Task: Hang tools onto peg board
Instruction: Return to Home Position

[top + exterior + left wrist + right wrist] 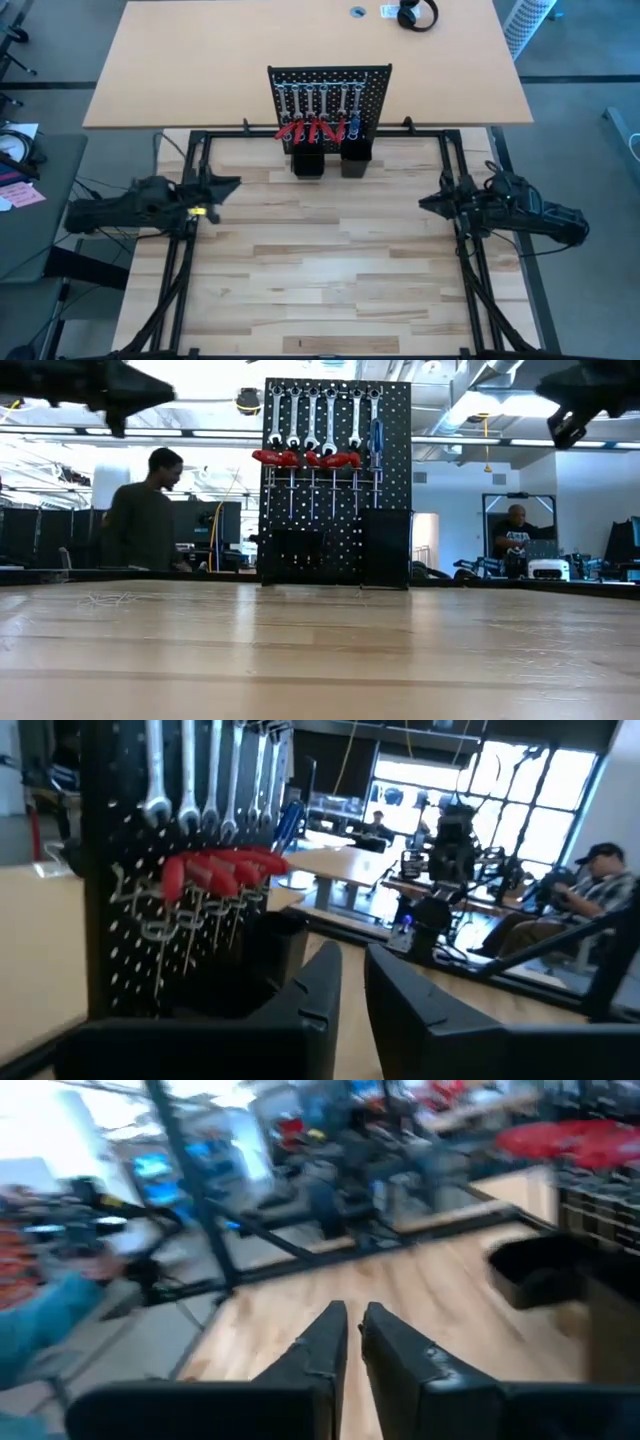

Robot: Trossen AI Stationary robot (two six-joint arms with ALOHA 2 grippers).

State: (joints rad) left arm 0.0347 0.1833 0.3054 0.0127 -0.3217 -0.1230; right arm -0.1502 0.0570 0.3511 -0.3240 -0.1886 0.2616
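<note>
The upright black perforated peg board (330, 82) stands beyond and between both grippers, well apart from each. Its silver wrenches (312, 415), red-handled tools (300, 458) and blue-handled screwdriver (376, 440) hang with their long axes vertical. The left gripper (228, 184) and right gripper (428, 203) hover at the sides of the pale wooden desk (330, 280), jaws narrow and empty, about equally near the board.

Six silver wrenches (312, 415) and one blue-handled screwdriver (376, 440) are hanging on one black perforated peg board (396, 475). Two black box holders (385, 548) are sitting below; red-handled tools (300, 458) are overlapping, uncountable.
</note>
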